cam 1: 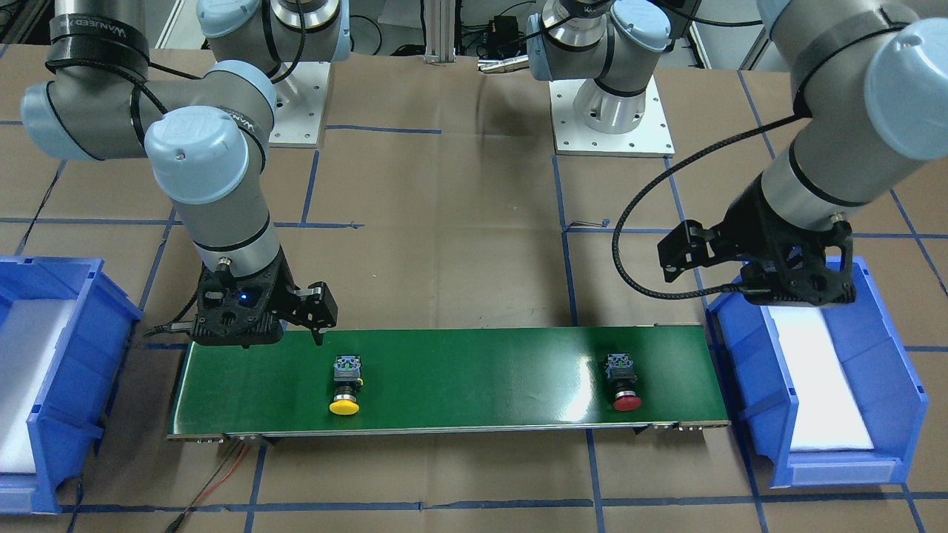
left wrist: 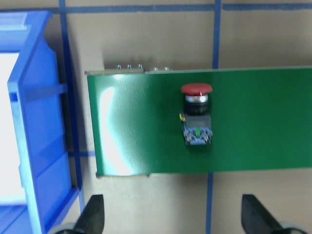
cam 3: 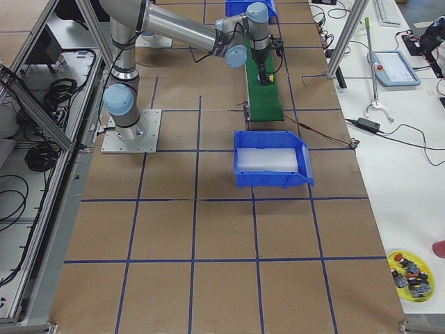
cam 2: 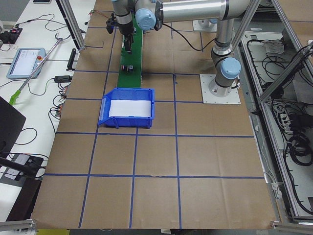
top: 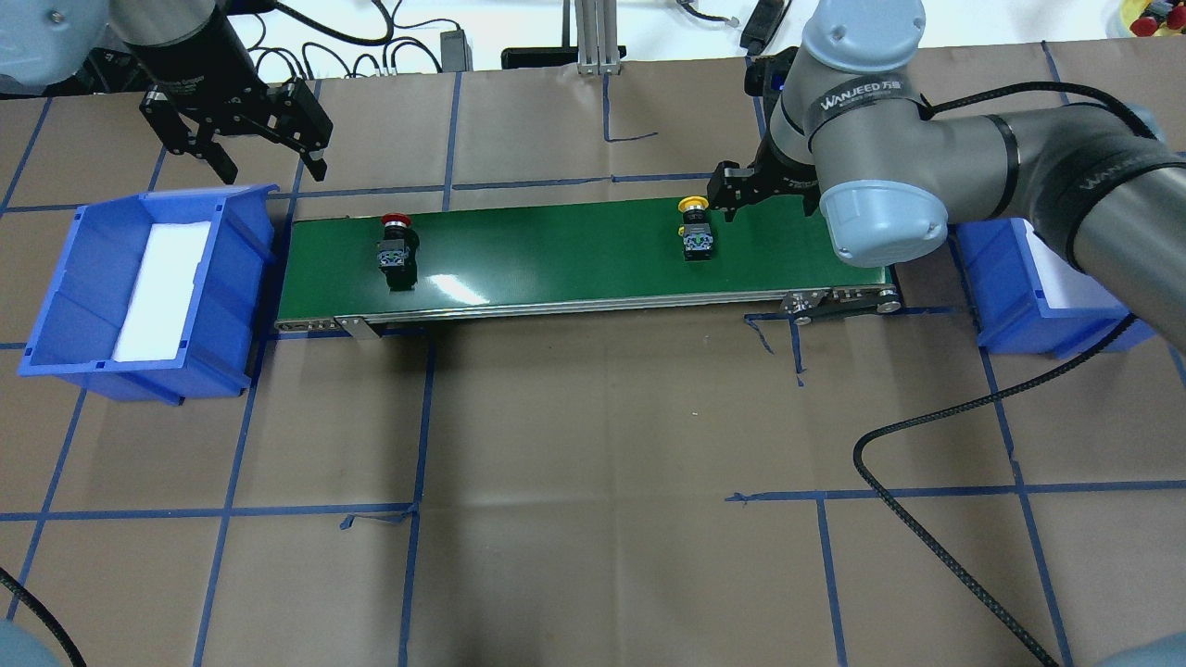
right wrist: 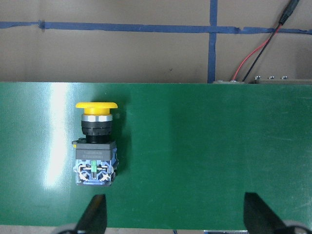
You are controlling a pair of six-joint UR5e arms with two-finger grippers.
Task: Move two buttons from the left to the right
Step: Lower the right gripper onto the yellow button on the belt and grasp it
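As red button (top: 396, 245) and yellow button (top: 695, 227) lie free, left hand (top: 275, 172), right hand (right wrist: 176, 217) gape.

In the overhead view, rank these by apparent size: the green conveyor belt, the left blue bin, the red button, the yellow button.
1. green conveyor belt
2. left blue bin
3. red button and yellow button: they look alike, so they are unranked.

Overhead and front cameras face each other, looking down on the worktop (top: 593, 445) and green belt (cam 1: 444, 377). Distant end cameras place it near 12 o'clock. Wrist cameras sit close above: left over the red button (left wrist: 196, 114), right over the yellow button (right wrist: 96, 141).
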